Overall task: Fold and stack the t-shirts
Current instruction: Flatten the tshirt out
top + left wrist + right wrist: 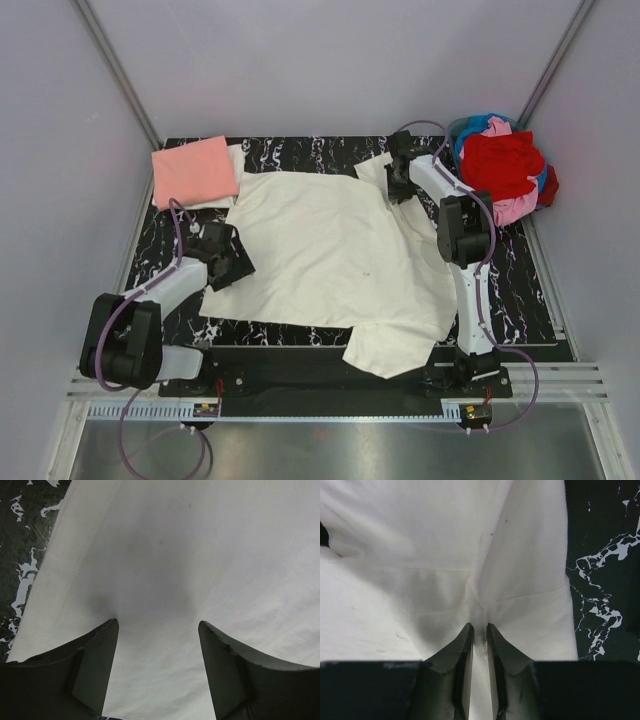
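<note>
**Top view.** The cream t-shirt [330,250] lies spread across the middle of the black marbled table [530,290]. 1 flap hangs over the near edge at 5 o'clock. A folded salmon-pink t-shirt [193,170] sits at 10 o'clock on a white t-shirt [236,158], whose edge shows beside it. A heap of red, pink and blue t-shirts [505,165] lies at 2 o'clock. Only this view shows these 3 items and both my arms together. My left pincer [228,258] is at the cream t-shirt's 9 o'clock edge. My right pincer [398,178] is at its 1 o'clock corner. Jaw gaps cannot be judged from here.

**Left wrist view.** My left pincer's 2 fingers [90,670] stand well apart and grip nothing. Smooth cream cloth fills the space between and beyond them. Its hemmed edge runs up toward 11 o'clock, with the table showing at 9 to 10 o'clock. Whether the tips touch the cloth I cannot tell.

**Right wrist view.** My right pincer's 2 fingers [452,665] are drawn nearly together, clamped on a raised ridge of the cream t-shirt. Creases run from the pinch toward 12 o'clock. The table shows at 3 o'clock. This view alone confirms the grip.
</note>
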You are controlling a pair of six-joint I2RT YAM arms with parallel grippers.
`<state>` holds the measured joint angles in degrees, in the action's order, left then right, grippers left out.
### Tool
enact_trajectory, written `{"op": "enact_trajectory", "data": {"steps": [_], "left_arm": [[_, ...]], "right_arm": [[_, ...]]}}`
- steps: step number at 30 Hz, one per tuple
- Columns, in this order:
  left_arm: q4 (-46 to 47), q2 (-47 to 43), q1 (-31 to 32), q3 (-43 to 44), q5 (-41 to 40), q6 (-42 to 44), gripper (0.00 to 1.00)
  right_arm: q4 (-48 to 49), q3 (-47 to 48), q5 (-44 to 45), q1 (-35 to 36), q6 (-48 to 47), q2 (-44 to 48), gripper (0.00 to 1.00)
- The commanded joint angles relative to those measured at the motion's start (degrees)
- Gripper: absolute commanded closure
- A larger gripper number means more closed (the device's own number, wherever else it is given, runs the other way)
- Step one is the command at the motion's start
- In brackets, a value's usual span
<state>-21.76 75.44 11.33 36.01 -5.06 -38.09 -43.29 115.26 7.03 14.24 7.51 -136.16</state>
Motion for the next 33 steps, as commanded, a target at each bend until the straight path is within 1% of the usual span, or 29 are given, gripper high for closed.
{"op": "enact_trajectory", "data": {"steps": [1,2,4,5,6,7,11,12,15,19,20,21,22,23,24,25,26,29,33], "left_arm": [[0.9,2.1,-0.4,1.0,-2.8,-1.6,0.3],[0.5,2.3,-0.4,1.3,-2.8,-1.6,0.31],[0.3,2.8,-0.4,1.5,-2.9,-1.7,0.32],[0.3,3.0,-0.4,1.6,-2.9,-1.7,0.32],[0.2,2.9,-0.4,1.6,-2.9,-1.7,0.32],[0.3,2.8,-0.4,1.6,-2.9,-1.8,0.32],[0.1,2.9,-0.4,1.6,-3.0,-1.8,0.33],[0.2,3.0,-0.4,1.7,-3.1,-1.8,0.33],[0.1,3.2,-0.4,1.9,-3.1,-1.8,0.33],[-0.3,3.8,-0.4,2.1,-3.2,-1.9,0.34],[-0.3,3.8,-0.4,2.2,-3.2,-1.9,0.34],[-0.3,3.8,-0.4,2.2,-3.2,-1.9,0.34],[-0.3,3.8,-0.4,2.2,-3.2,-2.0,0.34],[-0.4,3.8,-0.4,2.2,-3.3,-2.0,0.34],[-0.5,3.8,-0.4,2.2,-3.3,-2.0,0.34],[-0.4,3.8,-0.4,2.3,-3.3,-2.0,0.34],[-0.5,3.9,-0.4,2.3,-3.3,-2.0,0.34],[-0.5,4.1,-0.4,2.4,-3.6,-2.0,0.34],[-0.1,3.6,-0.4,2.1,-3.6,-2.0,0.34]], "right_arm": [[-0.7,1.3,1.0,-0.4,-0.8,0.8,0.77],[-0.7,1.1,1.3,-0.4,-0.8,1.1,0.79],[-0.7,0.7,2.2,-0.4,-1.2,2.4,0.85],[-0.7,0.5,2.5,-0.4,-1.3,2.8,0.94],[-0.7,0.6,3.1,-0.5,-1.6,3.1,0.99],[-0.7,0.7,3.4,-0.7,-1.9,3.5,1.0],[-0.6,1.5,7.4,-2.0,-3.5,4.1,1.0],[-0.6,1.6,10.2,-2.4,-4.2,4.4,1.0],[0.2,2.4,14.7,-4.9,-6.1,5.5,1.0],[1.6,6.3,16.2,-9.9,-7.2,4.2,1.0],[1.2,9.4,15.8,-12.6,-6.8,3.2,0.95],[-1.7,11.6,13.7,-13.9,-4.9,0.4,0.91],[-4.8,15.7,10.9,-17.0,-1.8,-2.5,0.59],[-4.9,17.3,9.0,-18.2,-0.1,-3.7,0.43],[-7.0,18.4,7.3,-19.3,1.8,-4.4,0.33],[-7.6,18.9,5.9,-20.0,3.5,-4.7,0.29],[-7.6,18.3,2.5,-20.4,4.8,-4.6,0.29],[-4.4,14.9,-3.9,-20.0,5.6,-1.0,0.28],[-3.0,13.7,-10.4,-18.9,7.2,5.5,0.27]]}}
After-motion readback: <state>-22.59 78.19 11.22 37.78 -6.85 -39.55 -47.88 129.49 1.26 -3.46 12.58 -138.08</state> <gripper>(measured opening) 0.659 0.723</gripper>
